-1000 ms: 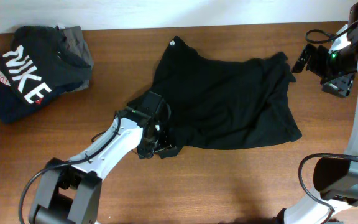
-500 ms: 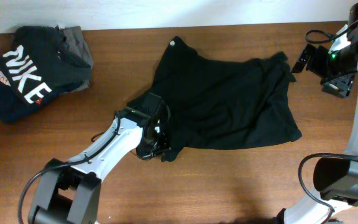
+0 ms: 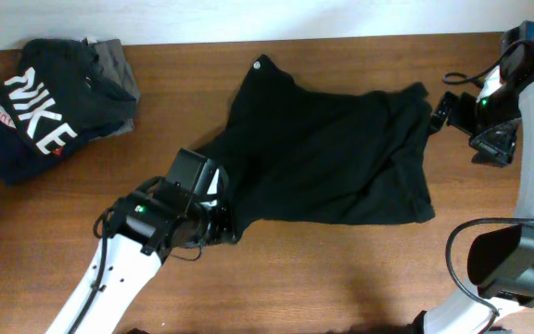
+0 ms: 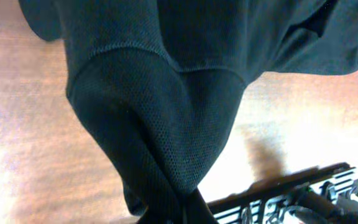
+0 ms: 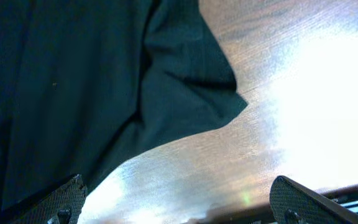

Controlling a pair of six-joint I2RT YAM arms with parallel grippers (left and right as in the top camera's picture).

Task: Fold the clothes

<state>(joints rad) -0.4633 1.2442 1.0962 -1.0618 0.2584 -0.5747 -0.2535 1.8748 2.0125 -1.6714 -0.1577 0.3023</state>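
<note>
The clothes, a black T-shirt (image 3: 332, 153), lie spread across the middle of the table, with a small white round mark (image 3: 258, 65) at the far corner. My left gripper (image 3: 222, 229) is at the shirt's near-left corner and shut on a pinch of it. In the left wrist view the black fabric (image 4: 160, 93) rises in a taut fold out of the left gripper (image 4: 188, 213). My right gripper (image 3: 462, 125) hovers just beyond the shirt's right edge, open and holding nothing. The right wrist view shows its fingertips (image 5: 67, 198) wide apart over bare wood, with the shirt (image 5: 92, 81) ahead on the left.
At the back left lies a dark garment with white NIKE lettering (image 3: 35, 116), on top of a grey folded garment (image 3: 114, 60). The wooden table (image 3: 341, 278) shows in front of the shirt. A pale wall runs along the far edge.
My left gripper shut on the shirt's near-left corner and lifted it. The shirt's right side slid left. My right arm shifted slightly left and nearer.
</note>
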